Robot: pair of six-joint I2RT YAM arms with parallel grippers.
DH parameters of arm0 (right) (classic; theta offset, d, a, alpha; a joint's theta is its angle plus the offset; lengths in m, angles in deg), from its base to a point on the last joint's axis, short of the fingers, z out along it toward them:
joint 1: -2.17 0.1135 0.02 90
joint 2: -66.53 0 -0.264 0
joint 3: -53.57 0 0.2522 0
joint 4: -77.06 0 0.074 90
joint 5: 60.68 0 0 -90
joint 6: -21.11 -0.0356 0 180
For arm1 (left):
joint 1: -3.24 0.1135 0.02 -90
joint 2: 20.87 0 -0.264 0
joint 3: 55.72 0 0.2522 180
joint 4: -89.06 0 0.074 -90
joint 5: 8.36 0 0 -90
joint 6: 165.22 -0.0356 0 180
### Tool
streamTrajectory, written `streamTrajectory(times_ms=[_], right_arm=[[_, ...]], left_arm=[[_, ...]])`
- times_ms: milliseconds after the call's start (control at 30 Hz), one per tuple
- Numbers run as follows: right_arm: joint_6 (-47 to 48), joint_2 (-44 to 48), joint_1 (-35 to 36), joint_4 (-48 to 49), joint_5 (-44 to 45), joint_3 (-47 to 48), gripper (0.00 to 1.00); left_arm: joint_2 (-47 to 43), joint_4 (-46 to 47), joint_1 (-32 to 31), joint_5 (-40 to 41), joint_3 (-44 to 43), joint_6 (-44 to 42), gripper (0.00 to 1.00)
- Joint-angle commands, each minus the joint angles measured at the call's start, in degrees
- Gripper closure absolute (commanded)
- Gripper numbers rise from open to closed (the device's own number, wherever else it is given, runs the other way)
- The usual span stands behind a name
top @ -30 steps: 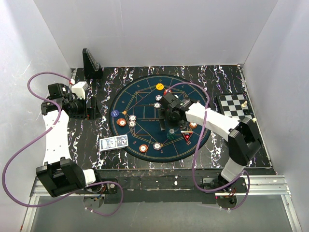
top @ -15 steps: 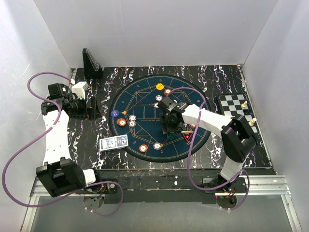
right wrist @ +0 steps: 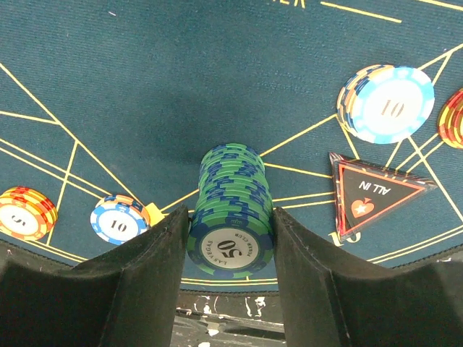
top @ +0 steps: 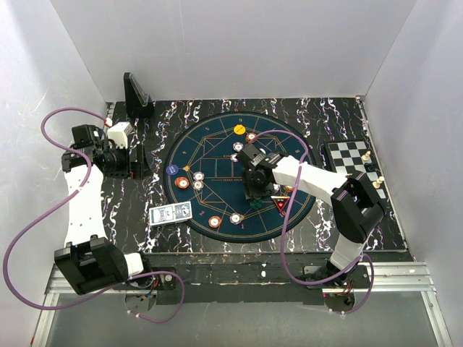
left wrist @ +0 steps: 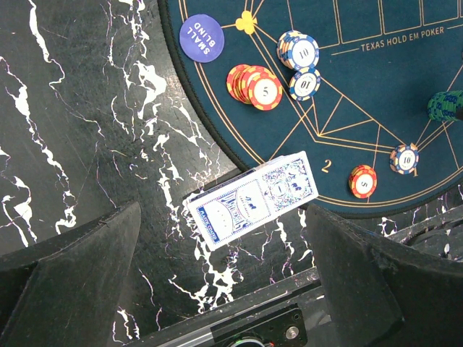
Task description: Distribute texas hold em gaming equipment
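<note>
A tall stack of green chips [right wrist: 231, 217] stands on the round blue felt mat [top: 217, 155]. My right gripper [right wrist: 230, 249] is down over it, and both fingers press against the stack's sides. In the top view that gripper [top: 256, 195] hides most of the stack. The red-black triangular marker [right wrist: 376, 189] lies just right of it. Smaller chip stacks [right wrist: 387, 101] lie around the mat. The blue-white card deck [left wrist: 253, 199] lies at the mat's near-left edge. My left gripper [left wrist: 224, 267] hangs open high above the marble table top, touching nothing.
A chessboard [top: 351, 159] with pieces sits at the right edge. A black upright stand [top: 136, 94] is at the back left. A purple small-blind button [left wrist: 201, 37] and orange chips [left wrist: 255, 85] lie on the mat's left side. White walls enclose the table.
The right arm dropped onto the green stack and its fingers closed in against it. The left arm has not moved.
</note>
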Motion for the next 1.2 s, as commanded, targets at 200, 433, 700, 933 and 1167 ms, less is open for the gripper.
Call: streamTrajectory(times_ms=[200, 433, 700, 933, 1167], right_arm=[[-1.48, -0.23, -0.22, 0.07, 1.21, -0.17, 0.54], [-1.92, 1.43, -0.49, -0.89, 2.35, 0.53, 0.67], [-0.51, 2.23, -0.49, -5.81, 3.06, 7.99, 0.75], [0.72, -1.89, 0.91, -7.04, 1.57, 16.16, 0.77], [2.39, -16.29, 4.52, -8.54, -0.02, 31.71, 0.78]], left_arm=[[-2.24, 0.38, 0.28, 0.13, -1.18, -0.35, 0.0], [-2.51, 0.55, 0.36, 0.4, -0.91, -0.44, 0.0], [-2.51, 0.9, 0.36, -0.22, -0.3, -0.26, 0.0], [-2.16, 1.95, 0.28, -0.04, 0.75, -0.08, 0.0], [0.21, 3.45, 0.36, -0.92, 0.67, 0.62, 0.0]])
